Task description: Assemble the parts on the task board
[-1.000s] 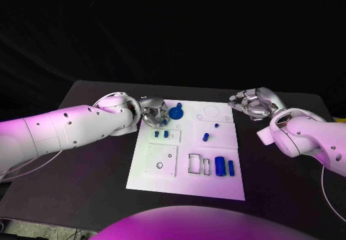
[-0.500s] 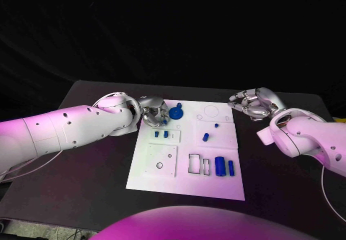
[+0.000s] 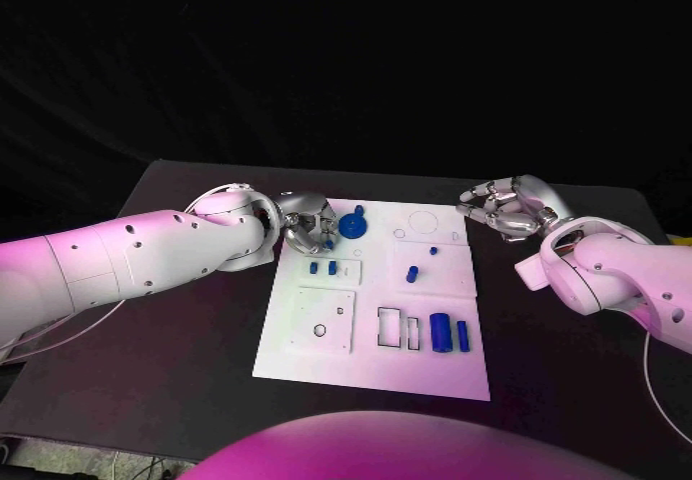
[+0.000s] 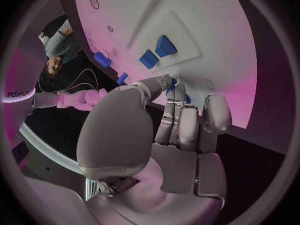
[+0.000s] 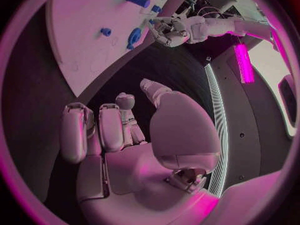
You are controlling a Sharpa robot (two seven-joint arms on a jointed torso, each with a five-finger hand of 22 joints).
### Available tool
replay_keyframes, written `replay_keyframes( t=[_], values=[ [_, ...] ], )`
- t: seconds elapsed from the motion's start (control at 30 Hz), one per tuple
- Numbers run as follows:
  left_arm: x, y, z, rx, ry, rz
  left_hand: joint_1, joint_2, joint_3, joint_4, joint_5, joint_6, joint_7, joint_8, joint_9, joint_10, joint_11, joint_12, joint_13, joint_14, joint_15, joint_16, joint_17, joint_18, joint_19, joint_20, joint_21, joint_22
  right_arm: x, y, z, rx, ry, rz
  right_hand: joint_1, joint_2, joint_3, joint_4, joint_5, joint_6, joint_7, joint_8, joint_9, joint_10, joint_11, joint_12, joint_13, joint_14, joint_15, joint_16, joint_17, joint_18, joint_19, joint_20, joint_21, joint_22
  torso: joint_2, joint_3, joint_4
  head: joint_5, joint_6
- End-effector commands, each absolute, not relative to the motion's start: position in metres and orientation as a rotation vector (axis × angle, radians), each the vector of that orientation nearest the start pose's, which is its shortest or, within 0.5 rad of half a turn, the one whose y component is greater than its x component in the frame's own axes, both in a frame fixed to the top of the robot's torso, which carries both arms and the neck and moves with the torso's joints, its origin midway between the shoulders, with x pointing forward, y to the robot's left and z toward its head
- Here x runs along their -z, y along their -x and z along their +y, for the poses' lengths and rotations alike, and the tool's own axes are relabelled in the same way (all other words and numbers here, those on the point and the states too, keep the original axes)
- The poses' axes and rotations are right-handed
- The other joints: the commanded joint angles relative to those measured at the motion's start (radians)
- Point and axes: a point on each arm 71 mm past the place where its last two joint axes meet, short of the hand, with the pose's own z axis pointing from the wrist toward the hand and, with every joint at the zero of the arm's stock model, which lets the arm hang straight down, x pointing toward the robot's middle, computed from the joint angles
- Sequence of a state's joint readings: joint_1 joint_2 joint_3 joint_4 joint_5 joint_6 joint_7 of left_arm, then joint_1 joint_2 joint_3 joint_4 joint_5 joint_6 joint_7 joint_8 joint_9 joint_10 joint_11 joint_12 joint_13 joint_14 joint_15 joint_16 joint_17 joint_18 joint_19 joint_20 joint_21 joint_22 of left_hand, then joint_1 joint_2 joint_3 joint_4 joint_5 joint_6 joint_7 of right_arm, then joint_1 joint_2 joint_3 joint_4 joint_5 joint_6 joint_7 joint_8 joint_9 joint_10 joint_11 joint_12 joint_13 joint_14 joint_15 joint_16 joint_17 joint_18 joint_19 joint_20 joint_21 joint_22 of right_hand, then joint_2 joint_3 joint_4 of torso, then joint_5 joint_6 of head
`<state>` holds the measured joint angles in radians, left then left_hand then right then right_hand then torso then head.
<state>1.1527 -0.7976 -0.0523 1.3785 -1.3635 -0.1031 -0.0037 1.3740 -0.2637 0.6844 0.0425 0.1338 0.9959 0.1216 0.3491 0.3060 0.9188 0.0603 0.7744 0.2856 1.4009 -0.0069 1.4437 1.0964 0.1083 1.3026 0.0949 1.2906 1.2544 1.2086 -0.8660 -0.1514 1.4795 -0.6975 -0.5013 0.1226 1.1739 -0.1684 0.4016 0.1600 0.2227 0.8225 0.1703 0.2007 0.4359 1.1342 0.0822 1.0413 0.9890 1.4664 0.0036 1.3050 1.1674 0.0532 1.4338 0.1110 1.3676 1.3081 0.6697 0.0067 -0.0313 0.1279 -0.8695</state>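
We could read almost nothing: only a few dark letters on the white arm [image 4: 19, 92] in the left wrist view, too bent and cut off to make out as a word.

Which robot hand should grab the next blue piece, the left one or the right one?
Probably the left hand. Its fingers are already over the task board, right beside the round blue part. The right hand is off the board's far corner, above bare table, with nothing in it.
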Motion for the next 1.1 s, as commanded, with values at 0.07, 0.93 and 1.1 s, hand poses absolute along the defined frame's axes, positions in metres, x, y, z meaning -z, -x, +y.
replay_keyframes(
  t=[0.07,0.93,1.1],
  values=[
    [0.2329,-0.4920,0.2117,0.710,-0.154,1.917,0.003,0.005,0.006,0.000,-0.002,0.009,0.002,0.004,0.001,0.000,-0.005,0.004,0.001,0.005,-0.001,0.006,0.006,-0.015,0.004,-0.001,0.004,0.001,0.2170,-0.4831,-0.2356,-0.954,-0.538,1.655,0.005,0.007,-0.002,0.005,0.006,-0.007,-0.001,0.005,-0.001,-0.010,0.000,0.000,-0.001,0.010,0.000,-0.004,-0.001,0.006,-0.007,-0.002,-0.007,0.095,0.000,-0.0005,0.0001,-0.001,0.000],
    [0.2348,-0.4919,0.2130,0.714,-0.149,1.933,-0.015,-0.016,0.000,0.006,-0.001,-0.042,0.011,-0.027,-0.007,-0.017,0.001,0.020,0.010,0.003,0.003,0.009,0.008,-0.014,-0.001,0.001,-0.002,-0.002,0.2179,-0.4828,-0.2360,-0.952,-0.539,1.656,0.005,0.007,-0.002,0.005,0.006,-0.007,-0.001,0.005,-0.001,-0.010,0.000,0.000,-0.001,0.010,0.000,-0.004,-0.001,0.006,-0.007,-0.002,-0.007,0.095,0.000,0.0004,-0.0011,0.001,0.000],
    [0.2346,-0.4915,0.2126,0.719,-0.151,1.930,-0.023,-0.022,-0.008,0.009,-0.001,-0.049,0.013,-0.033,-0.009,-0.023,0.003,0.023,0.012,-0.001,0.004,0.007,0.002,-0.014,-0.004,0.002,-0.006,-0.005,0.2180,-0.4829,-0.2360,-0.952,-0.540,1.656,0.005,0.007,-0.002,0.005,0.006,-0.007,-0.001,0.005,-0.001,-0.010,0.000,0.000,-0.001,0.010,0.000,-0.004,-0.001,0.006,-0.007,-0.002,-0.007,0.095,0.000,0.0004,-0.0003,-0.002,-0.001]
  ],
)
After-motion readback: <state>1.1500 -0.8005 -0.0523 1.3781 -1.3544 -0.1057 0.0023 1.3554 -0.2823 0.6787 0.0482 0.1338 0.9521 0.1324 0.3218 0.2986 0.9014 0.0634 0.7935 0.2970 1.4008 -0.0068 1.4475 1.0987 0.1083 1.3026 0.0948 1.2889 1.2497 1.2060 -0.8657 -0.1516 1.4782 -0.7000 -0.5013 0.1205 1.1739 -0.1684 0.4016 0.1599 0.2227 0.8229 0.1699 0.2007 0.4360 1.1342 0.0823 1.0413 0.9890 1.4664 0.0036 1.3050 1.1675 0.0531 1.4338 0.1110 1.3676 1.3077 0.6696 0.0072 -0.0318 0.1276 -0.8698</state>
